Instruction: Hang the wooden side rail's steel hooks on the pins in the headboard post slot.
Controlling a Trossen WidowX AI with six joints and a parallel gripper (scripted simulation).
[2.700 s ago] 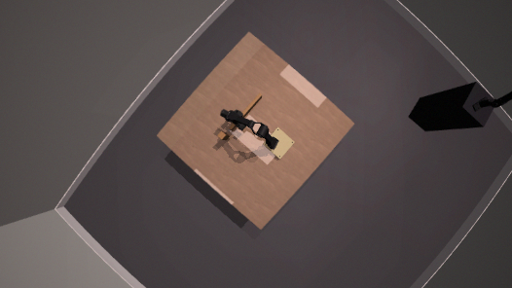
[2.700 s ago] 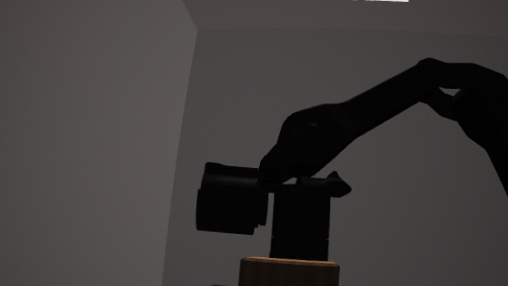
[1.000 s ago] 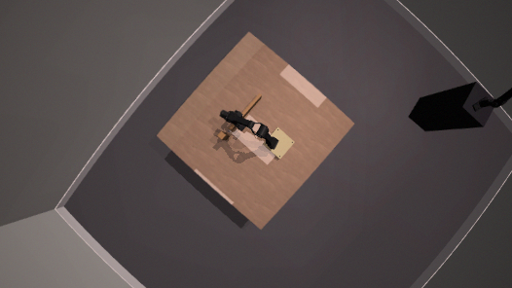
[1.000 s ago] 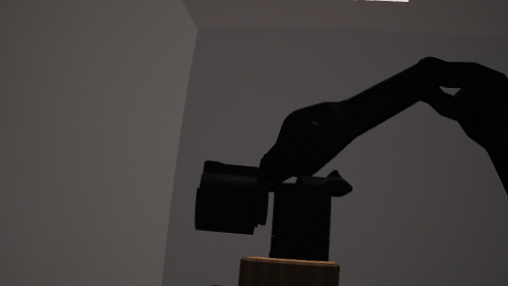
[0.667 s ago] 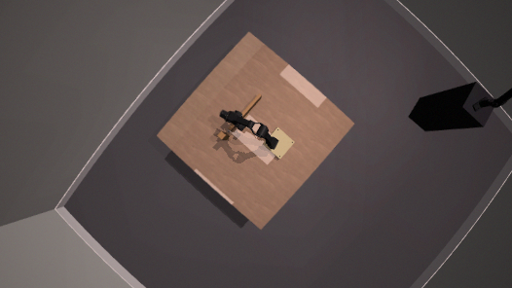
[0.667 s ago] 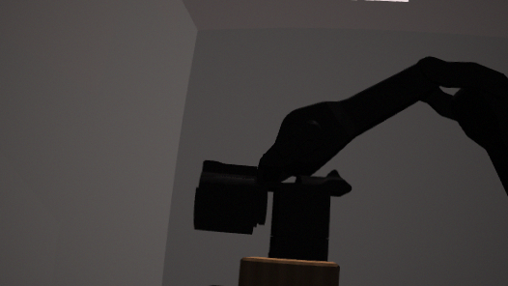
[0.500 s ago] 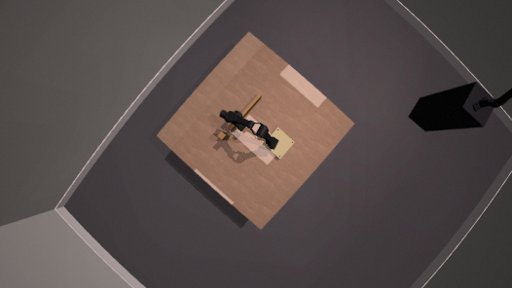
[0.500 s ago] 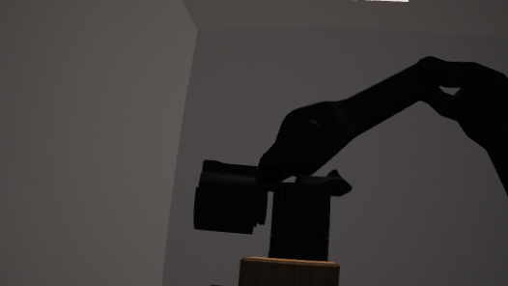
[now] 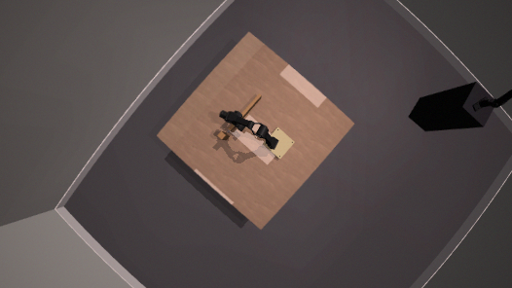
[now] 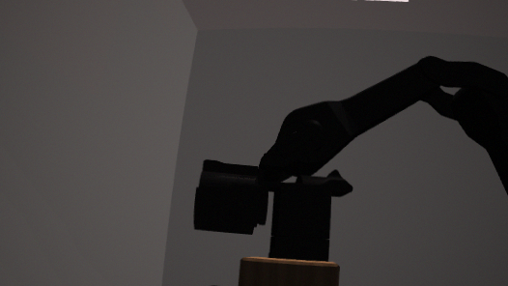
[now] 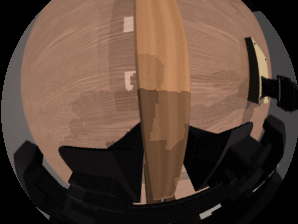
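The wooden side rail [image 9: 252,104] [image 11: 162,45] lies between the two black fingers of my gripper [image 11: 156,124], which is shut on it. In the top view its far end points to the upper right, over the wooden table [image 9: 311,131]; the arm covers its near end. The headboard post [image 9: 222,135] [image 10: 290,273] is a small wooden block beside the gripper in the top view. In the exterior view its top stands at the bottom edge, in front of the fingertips. The hooks, the slot and the pins cannot be made out, nor whether rail and post touch.
The arm's pale yellow base plate [image 9: 286,143] is on the table; it also shows at the right in the wrist view [image 11: 261,70]. Pale rectangular patches [image 9: 303,86] show on the table top. A large black box-like object [image 9: 445,109] is off to the right.
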